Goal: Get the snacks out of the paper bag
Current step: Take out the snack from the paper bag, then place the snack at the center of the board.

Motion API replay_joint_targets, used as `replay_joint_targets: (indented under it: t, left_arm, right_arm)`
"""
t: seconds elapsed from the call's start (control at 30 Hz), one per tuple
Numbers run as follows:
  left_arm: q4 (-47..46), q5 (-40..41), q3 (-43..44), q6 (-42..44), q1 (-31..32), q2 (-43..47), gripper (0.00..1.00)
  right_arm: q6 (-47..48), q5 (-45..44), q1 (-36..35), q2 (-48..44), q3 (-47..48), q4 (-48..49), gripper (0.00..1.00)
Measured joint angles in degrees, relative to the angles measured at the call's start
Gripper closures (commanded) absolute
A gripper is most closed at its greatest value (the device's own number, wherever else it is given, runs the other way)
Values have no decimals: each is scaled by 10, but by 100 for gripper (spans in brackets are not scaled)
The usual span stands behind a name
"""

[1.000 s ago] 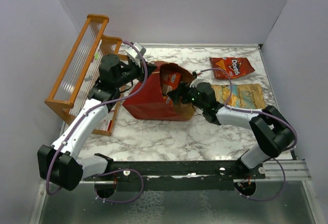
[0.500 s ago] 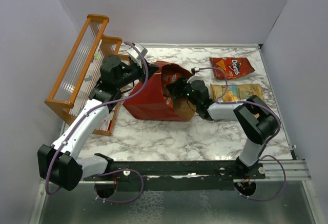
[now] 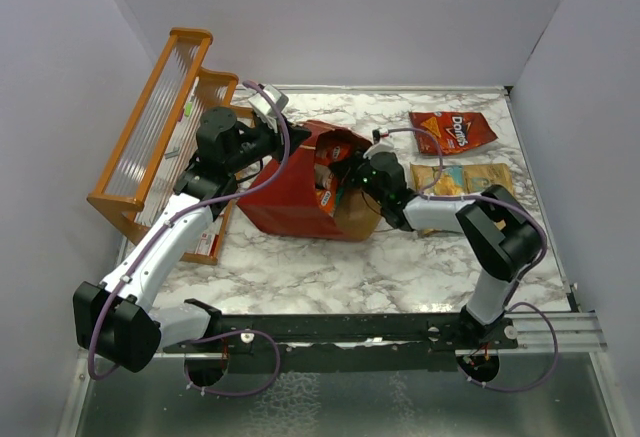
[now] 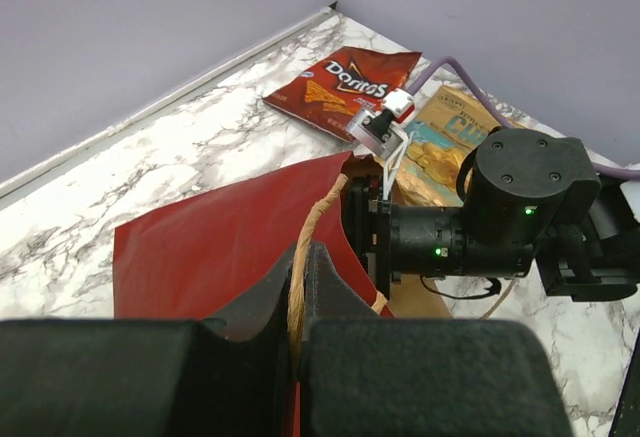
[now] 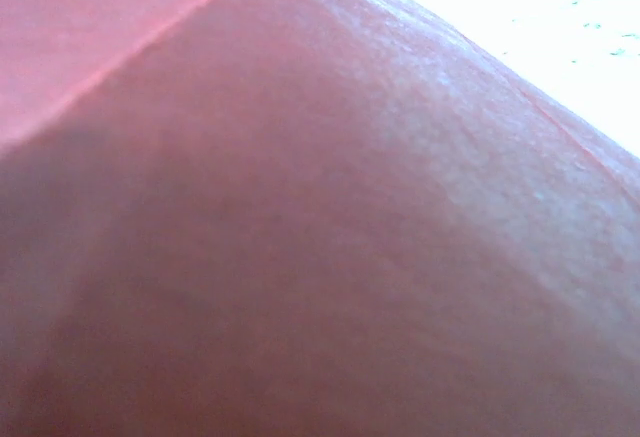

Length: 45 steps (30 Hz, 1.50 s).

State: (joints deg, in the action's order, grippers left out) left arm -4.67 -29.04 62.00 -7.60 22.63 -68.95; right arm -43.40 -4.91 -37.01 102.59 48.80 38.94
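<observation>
**Desk:** Two snacks out on the marble table, far right: Doritos bag, orange-yellow chip bag. More packets showing inside the tipped paper bag, mid-table.

**Editor:** Why pinned like that?

**Desk:** Clamped at rim and twine handle by the left gripper, probably to keep the mouth open. Entered by the right gripper, jaws closed; on what, impossible to tell.

**Editor:** Wrist views?

**Desk:** From the left, twine between the jaws, missed overhead. From the right, only red blur.

1. Paper bag: one.
2. Packets lying on the bench, 2 o'clock: two – Doritos bag, orange-yellow chip bag.
3. Packets in bag mouth: two visible.
4. Wooden rack: one, 10 o'clock.
</observation>
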Motion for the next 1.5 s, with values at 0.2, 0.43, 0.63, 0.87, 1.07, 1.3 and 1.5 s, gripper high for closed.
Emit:
replay_joint_targets:
  t: [0.2, 0.43, 0.63, 0.87, 1.07, 1.3, 1.5]
  left_arm:
    - [0, 26, 0, 0, 0, 0, 100]
    - [0, 52, 0, -3, 0, 0, 100]
    - [0, 79, 0, -5, 0, 0, 100]
    - [7, 116, 0, -7, 0, 0, 100]
    - [14, 132, 0, -9, 0, -3, 100]
    - [24, 141, 0, -9, 0, -7, 100]
    - [26, 143, 0, -9, 0, -7, 100]
  right_arm:
    - [-19, 38, 0, -53, 0, -48, 99]
    - [-36, 73, 0, -129, 20, -88, 99]
    - [-46, 110, 0, -161, 26, -126, 99]
    - [-43, 136, 0, -251, 23, -202, 99]
    - [3, 127, 0, -382, 11, -280, 99]
    - [99, 47, -1, -541, -28, -381, 99]
    - [183, -102, -1, -626, -41, -436, 99]
